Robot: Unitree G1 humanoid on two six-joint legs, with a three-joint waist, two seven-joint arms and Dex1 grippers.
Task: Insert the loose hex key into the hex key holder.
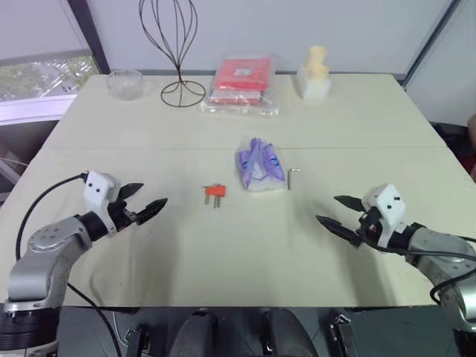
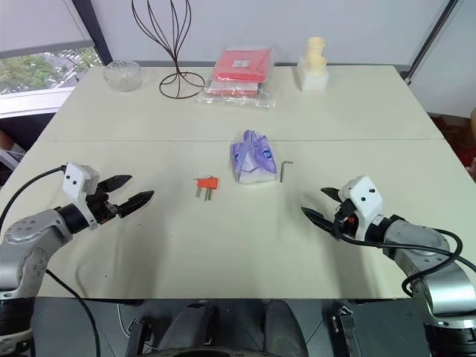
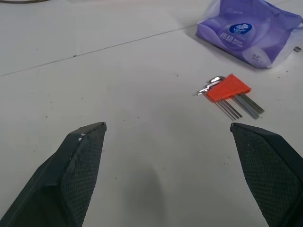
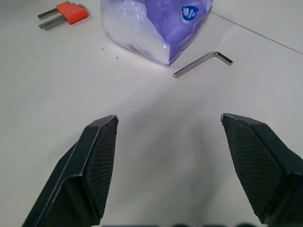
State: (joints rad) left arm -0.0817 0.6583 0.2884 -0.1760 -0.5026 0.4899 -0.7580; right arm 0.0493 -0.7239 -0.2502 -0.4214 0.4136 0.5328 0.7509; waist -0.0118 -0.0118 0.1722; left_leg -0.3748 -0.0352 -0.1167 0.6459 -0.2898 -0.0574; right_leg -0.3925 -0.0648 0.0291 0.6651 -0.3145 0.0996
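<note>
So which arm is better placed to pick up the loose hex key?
Right. The loose hex key lies right of the tissue pack, nearer the open right gripper. The left gripper faces the holder.

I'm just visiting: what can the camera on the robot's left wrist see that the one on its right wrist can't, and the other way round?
The left wrist view alone has the left gripper, its fingers wide apart over bare table. The right wrist view alone has the right gripper, also open, and the whole loose hex key lying beside the tissue pack. Both views take in the orange hex key holder with its silvery keys, the purple tissue pack and the pale table.
</note>
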